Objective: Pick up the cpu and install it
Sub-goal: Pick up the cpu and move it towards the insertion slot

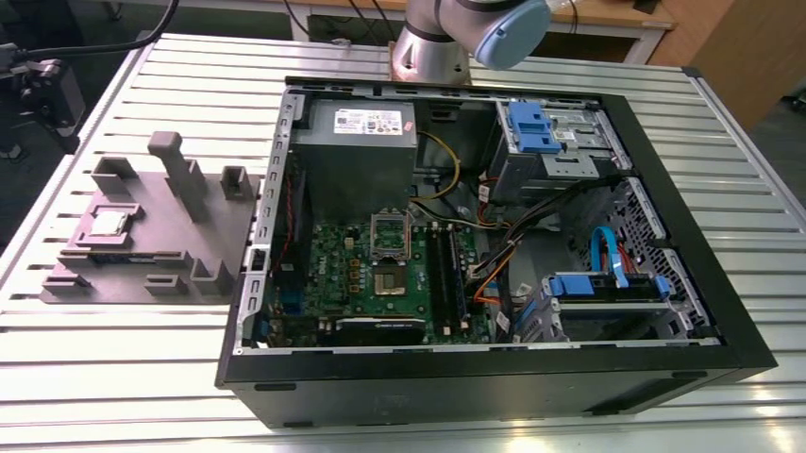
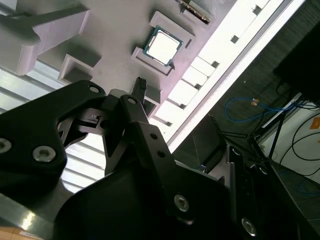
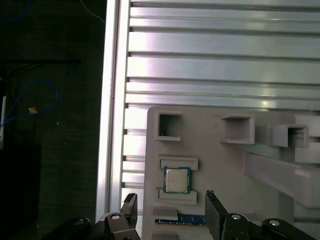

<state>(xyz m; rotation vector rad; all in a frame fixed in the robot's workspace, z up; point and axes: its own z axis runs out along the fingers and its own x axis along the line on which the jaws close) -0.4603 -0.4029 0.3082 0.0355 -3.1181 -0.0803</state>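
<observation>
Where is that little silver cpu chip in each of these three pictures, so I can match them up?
Exterior view: the cpu lies on the grey fixture, on the exterior view's left of the computer case.
Second wrist view: the cpu sits between two raised ledges of that fixture.
First wrist view: same pocket, just ahead of the open gripper.
Shared landmark: the grey fixture.

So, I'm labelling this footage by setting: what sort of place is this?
Likely a robotics lab bench: an open computer case lies on a slotted aluminium table, beside a grey fixture holding the cpu.
</observation>
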